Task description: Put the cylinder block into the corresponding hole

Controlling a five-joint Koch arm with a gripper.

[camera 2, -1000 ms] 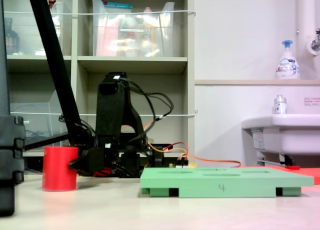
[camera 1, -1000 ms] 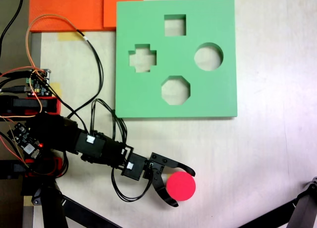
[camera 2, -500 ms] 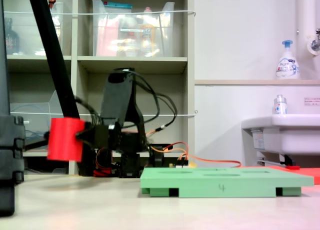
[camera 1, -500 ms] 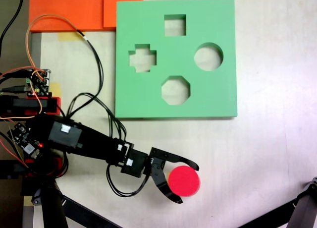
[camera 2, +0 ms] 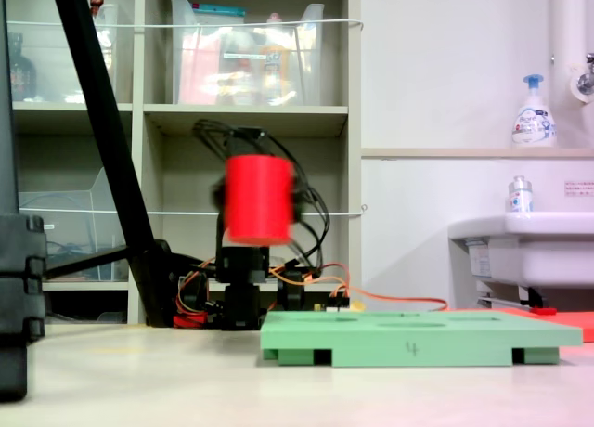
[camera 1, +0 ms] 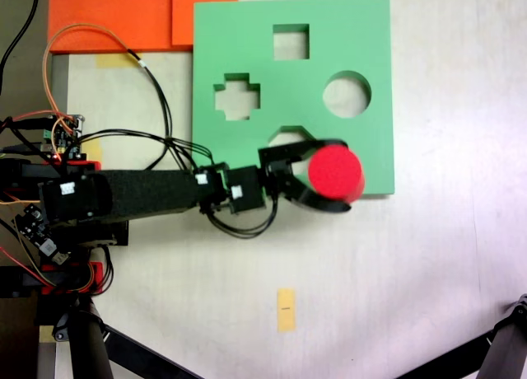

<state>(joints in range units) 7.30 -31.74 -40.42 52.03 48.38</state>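
I have the cylinder in my pincer, its flat round face to the first exterior view, its long axis near upright in the second exterior view, a little blurred there. It rides high in the air, well above the board. From overhead it hangs over the board's near edge, just right of the octagonal cutout, which my pincer partly covers.

The round hole lies farther up the first exterior view and slightly to its right, apart from the cylinder, with bare green foam between. So my judgement is that the coming move is a swing up the first exterior view, across my arm's line, then a descent, keeping the cylinder upright.

My jaws are closed round the cylinder's sides, spread only as wide as the cylinder itself, one curved finger showing below it in the first exterior view.
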